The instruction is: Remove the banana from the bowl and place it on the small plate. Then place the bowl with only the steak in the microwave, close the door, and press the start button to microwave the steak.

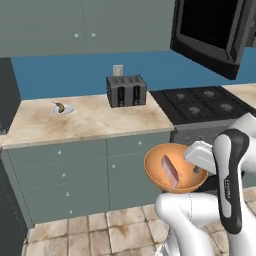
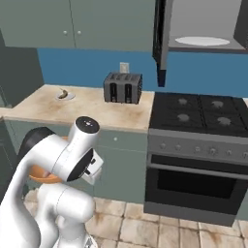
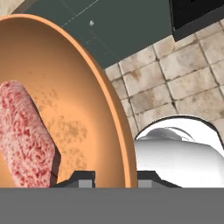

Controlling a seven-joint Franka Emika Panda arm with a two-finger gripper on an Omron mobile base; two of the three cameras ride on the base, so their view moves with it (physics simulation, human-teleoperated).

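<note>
Gripping the bowl (image 1: 176,167) rim, claw (image 3: 116,177) clamped, above tiled floor (image 1: 110,232); beige counter (image 1: 95,120) behind

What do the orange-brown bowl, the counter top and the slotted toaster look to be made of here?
The round orange-brown bowl looks like glazed ceramic or plastic: smooth, evenly coloured walls with faint speckles; the render leaves it open. The beige counter top reads as polished stone, from its mottled brown veining. The small dark-grey slotted toaster seems brushed metal, with darker vertical bands on its front.
</note>
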